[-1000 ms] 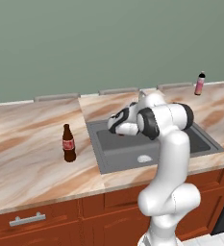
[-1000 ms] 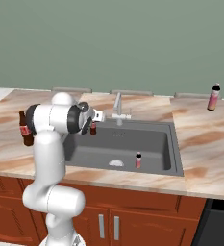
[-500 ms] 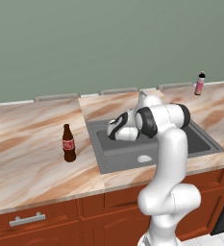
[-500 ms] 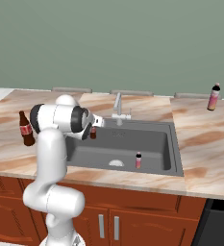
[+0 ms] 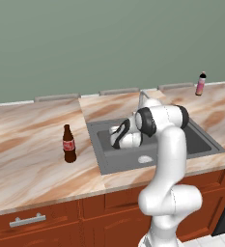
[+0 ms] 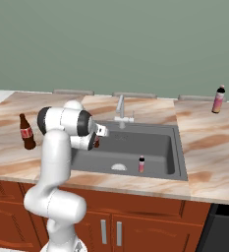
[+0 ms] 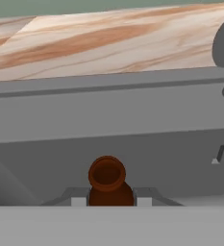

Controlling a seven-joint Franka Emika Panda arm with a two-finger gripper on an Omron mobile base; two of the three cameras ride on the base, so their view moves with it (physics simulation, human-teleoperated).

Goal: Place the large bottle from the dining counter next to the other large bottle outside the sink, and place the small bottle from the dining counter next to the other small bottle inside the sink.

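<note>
Pincer [image 6: 96,143] low over the left part of the sink [image 6: 157,147], pinching the small bottle from the dining counter [image 7: 106,182] — round reddish-brown glass mouth between the two pale finger blocks, dark body seen at the tip in the right base view. Smooth grey metal basin walls ahead of the pincer, a curved silver faucet [image 6: 120,106] beyond on the rim. The other small bottle [image 6: 141,164], pink with a dark cap, upright on the basin floor, well apart to the pincer's right near a round drain. The other large bottle [image 5: 69,144] — dark brown glass, narrow neck, red label — upright on veined beige-pink stone left of the basin. The large bottle from the dining counter [image 6: 218,99], slim pink-to-yellow with black cap, far right by the wall.
</note>
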